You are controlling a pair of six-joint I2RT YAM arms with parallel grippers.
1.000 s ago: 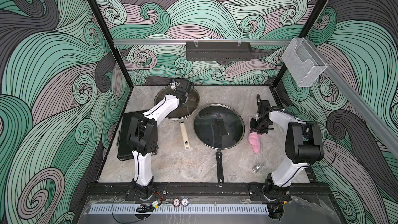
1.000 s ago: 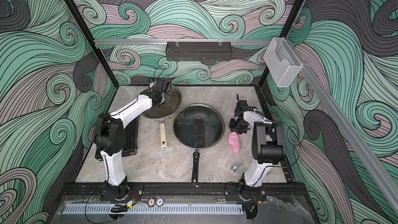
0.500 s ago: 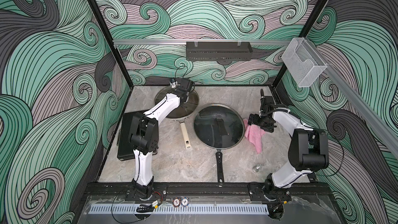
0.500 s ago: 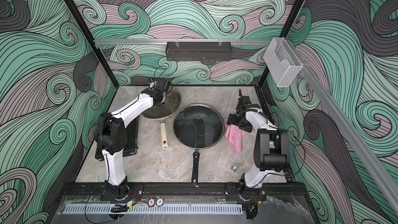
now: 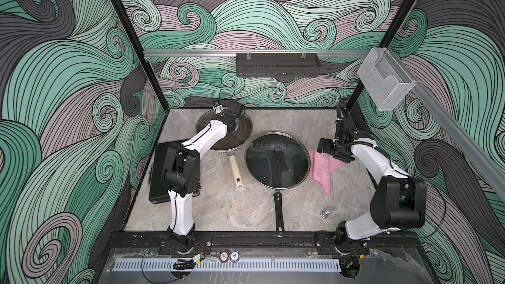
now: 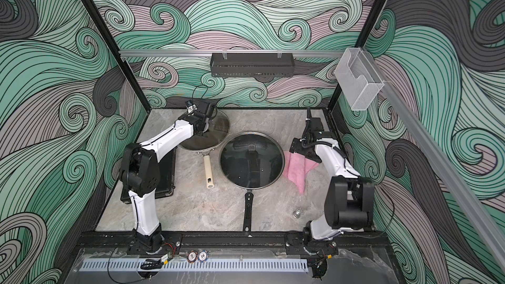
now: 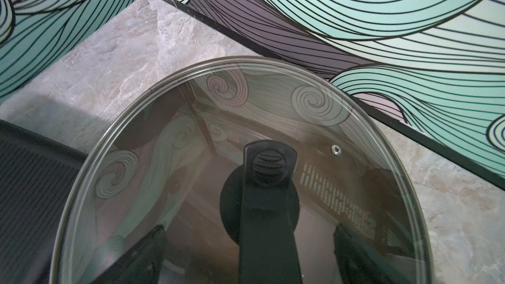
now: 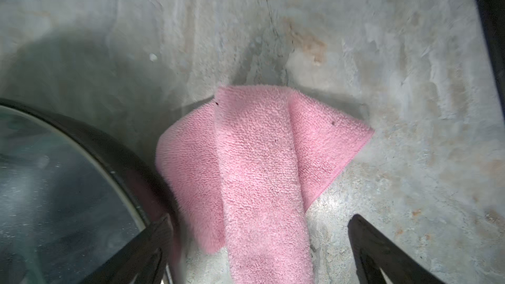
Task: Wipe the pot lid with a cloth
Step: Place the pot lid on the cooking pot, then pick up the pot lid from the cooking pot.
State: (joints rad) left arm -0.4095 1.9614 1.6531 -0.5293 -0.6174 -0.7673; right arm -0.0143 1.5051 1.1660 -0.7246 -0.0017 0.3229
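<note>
A glass pot lid [image 5: 244, 129] [image 6: 220, 129] with a black strap handle [image 7: 269, 187] rests on the back-left pan. My left gripper [image 7: 248, 237] [image 5: 234, 128] hangs open over it, one finger on each side of the handle and neither touching it. A second glass lid [image 5: 262, 159] [image 6: 237, 162] covers the central pan. The pink cloth [image 5: 323, 169] [image 6: 297, 169] [image 8: 254, 146] lies loosely folded on the table, against that lid's right rim. My right gripper [image 8: 259, 221] [image 5: 329, 151] hovers open above the cloth, holding nothing.
The back-left pan has a cream handle [image 5: 235, 170]. The central pan has a black one [image 5: 278, 209]. Both handles point toward the front. A black case [image 5: 158, 173] lies by the left wall. A small metal weight [image 5: 326, 213] stands front right.
My right gripper opened and dropped the cloth, which now lies spread beside the central lid. My left gripper, shut a moment ago over the back-left lid, has opened.
</note>
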